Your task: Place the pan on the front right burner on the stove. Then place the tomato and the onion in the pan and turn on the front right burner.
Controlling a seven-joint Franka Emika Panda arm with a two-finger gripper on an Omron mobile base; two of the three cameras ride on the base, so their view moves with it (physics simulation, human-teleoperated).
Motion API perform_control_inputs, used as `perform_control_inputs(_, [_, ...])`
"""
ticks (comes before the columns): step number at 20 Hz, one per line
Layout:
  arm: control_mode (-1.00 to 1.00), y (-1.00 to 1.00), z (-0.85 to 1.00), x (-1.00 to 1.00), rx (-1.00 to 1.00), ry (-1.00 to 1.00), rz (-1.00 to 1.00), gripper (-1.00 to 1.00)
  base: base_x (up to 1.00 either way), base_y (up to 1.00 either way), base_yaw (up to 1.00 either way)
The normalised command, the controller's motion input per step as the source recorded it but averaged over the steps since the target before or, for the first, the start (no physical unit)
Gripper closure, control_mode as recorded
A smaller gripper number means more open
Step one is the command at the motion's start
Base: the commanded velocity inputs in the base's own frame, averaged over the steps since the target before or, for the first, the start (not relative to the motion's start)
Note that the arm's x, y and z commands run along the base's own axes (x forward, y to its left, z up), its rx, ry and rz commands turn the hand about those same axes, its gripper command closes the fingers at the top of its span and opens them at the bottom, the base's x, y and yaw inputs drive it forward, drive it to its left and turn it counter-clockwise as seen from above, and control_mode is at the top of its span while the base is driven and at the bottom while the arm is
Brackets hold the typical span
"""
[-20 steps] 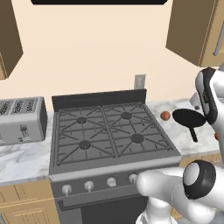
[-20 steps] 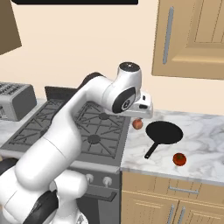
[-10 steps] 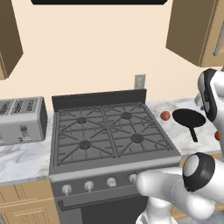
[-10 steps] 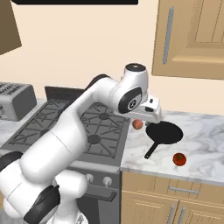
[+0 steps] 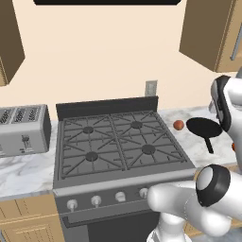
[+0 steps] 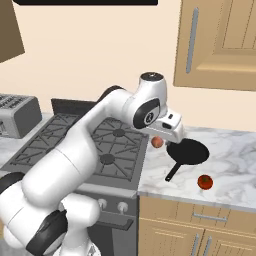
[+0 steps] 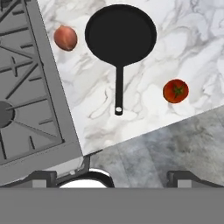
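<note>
Hand view is cutting off the claw (image 7: 112,177), jaws wide; pan (image 7: 120,34) sitting straight ahead, onion (image 7: 65,38) and tomato (image 7: 175,91) flanking.

- In your left base view the arm covers the right edge of the pan (image 5: 203,127), and the tomato (image 5: 234,147) shows as a sliver at the picture's edge.
- In the right base view the hand hides part of the onion (image 6: 157,142).
- The hand view crops the stove (image 7: 26,96) at its left edge.
- The stove's knobs (image 5: 96,200) are too small to read.
</note>
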Motion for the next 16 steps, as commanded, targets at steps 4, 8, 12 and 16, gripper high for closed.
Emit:
perform_control_inputs(4, [-1.0, 0.0, -0.41, -0.02, 0.0, -0.01, -0.09, -1.0, 0.0, 0.0, 0.0])
perform_control_inputs(8, [-1.0, 0.0, -0.31, 0.0, 0.0, 0.0, -0.05, -1.0, 0.0, 0.0, 0.0])
perform_control_inputs(12, [-1.0, 0.0, -0.3, 0.0, 0.0, 0.0, -0.02, -1.0, 0.0, 0.0, 0.0])
perform_control_inputs(16, [-1.0, -0.02, -0.4, 0.0, 0.0, 0.0, -0.01, -1.0, 0.0, 0.0, 0.0])
